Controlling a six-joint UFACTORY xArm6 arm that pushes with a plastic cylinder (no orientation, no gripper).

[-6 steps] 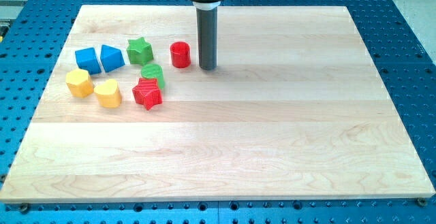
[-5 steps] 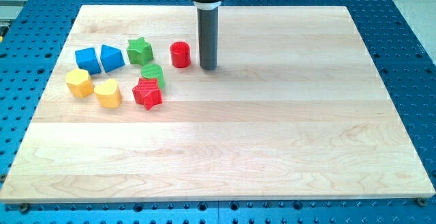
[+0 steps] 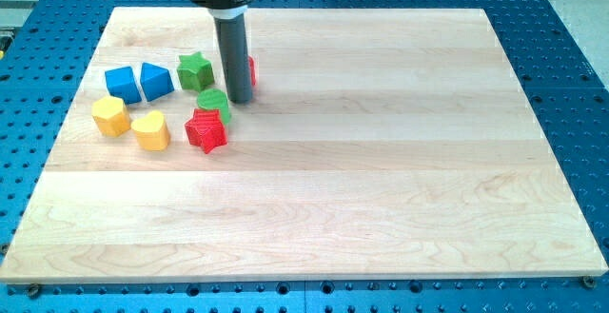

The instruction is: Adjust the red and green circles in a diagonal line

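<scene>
My tip [image 3: 239, 100] just right of the green circle [image 3: 212, 102], my rod hiding most of the red circle [image 3: 251, 69], only its right edge peeking out, no pincer on me to open or close.

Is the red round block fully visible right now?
No, the dark rod stands in front of the red circle, leaving only a sliver showing, with my tip beside the green circle.

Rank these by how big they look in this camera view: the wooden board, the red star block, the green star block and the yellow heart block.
1. Wooden board, far the largest.
2. Red star block.
3. Yellow heart block and green star block look about alike; the green star sits farther up the view, so I would not rank them.
</scene>
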